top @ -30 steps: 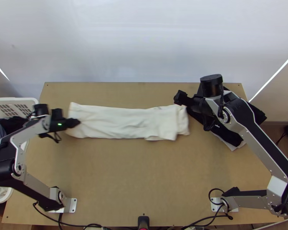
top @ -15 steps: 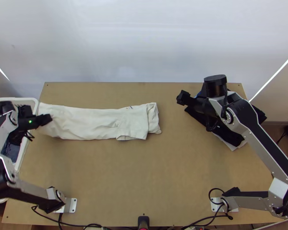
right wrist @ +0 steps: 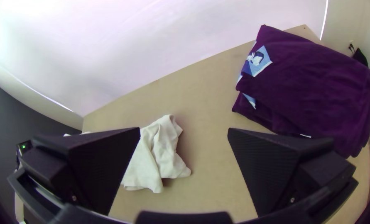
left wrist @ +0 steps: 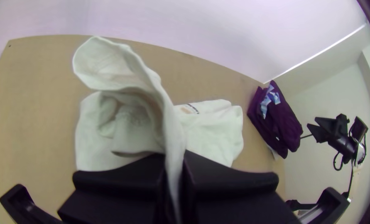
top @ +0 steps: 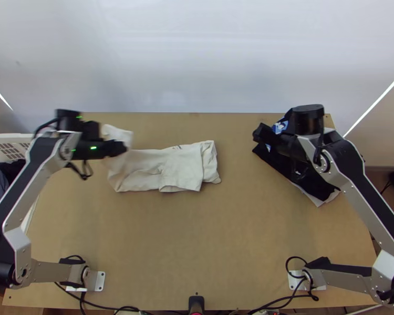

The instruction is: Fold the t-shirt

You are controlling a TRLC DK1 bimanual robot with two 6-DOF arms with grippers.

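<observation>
Left tool (top: 121, 148): closed on one end of the white t-shirt (top: 182, 169), holding it raised above the tabletop (top: 197, 236). Right tool (top: 260, 133): spread wide, near the dark folded clothes (right wrist: 309, 91).

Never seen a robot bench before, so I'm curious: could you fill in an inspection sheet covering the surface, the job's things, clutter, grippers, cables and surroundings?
Surface: light wooden table; spills, nothing seen
Job's things: cream t-shirt, one end lifted, the rest lying in folded layers, creased; folding unfinished
Clutter: stack of dark clothes at the far right corner
Left gripper: fingers closed on the t-shirt's raised end
Right gripper: fingers apart, holding nothing, near the dark stack
Cables: black cables along the near edge by the arms' bases
Surroundings: white basket with clothes inside at the left edge; pale wall behind the table
</observation>
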